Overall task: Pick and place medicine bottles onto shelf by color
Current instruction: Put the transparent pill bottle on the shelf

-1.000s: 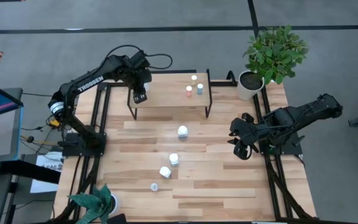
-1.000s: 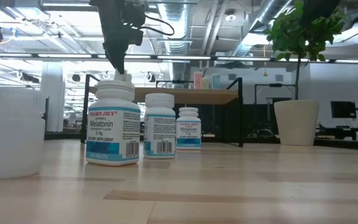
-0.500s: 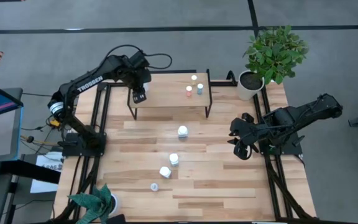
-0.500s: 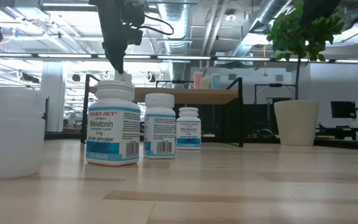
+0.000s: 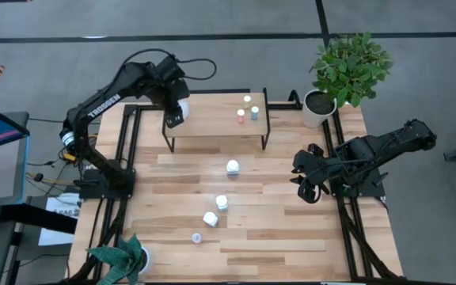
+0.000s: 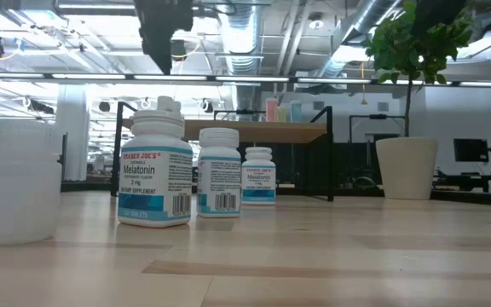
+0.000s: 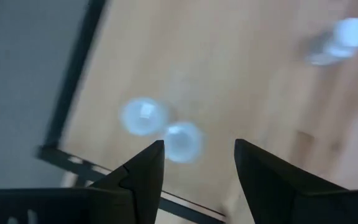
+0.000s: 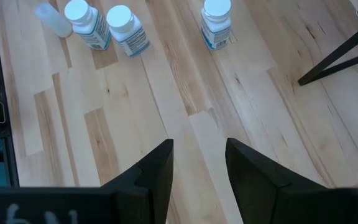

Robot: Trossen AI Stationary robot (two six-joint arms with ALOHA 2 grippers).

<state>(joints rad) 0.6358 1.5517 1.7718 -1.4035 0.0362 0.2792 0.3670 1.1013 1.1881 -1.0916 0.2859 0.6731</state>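
The shelf (image 5: 216, 115) stands at the table's far middle. Three small bottles, one reddish (image 5: 241, 116), stand at its right end. Two white bottles (image 7: 143, 116) (image 7: 182, 141) stand near its left end, also in the low view (image 6: 167, 104). My left gripper (image 7: 197, 144) is open and empty above them, high over the shelf's left end (image 5: 174, 117). Several bottles stand on the table: three labelled ones (image 6: 154, 170) (image 6: 219, 173) (image 6: 258, 175) and a plain white one (image 6: 20, 179). My right gripper (image 8: 196, 146) is open and empty over the table's right side (image 5: 305, 190).
A potted plant (image 5: 347, 67) stands at the far right corner, and another plant (image 5: 121, 257) at the near left. The shelf's black legs (image 8: 340, 50) reach down to the table. Bare tabletop (image 5: 291, 237) lies at the near right.
My left gripper has risen from the shelf's left end and gone a little toward the far edge. The small white bottles stay standing on the shelf below it.
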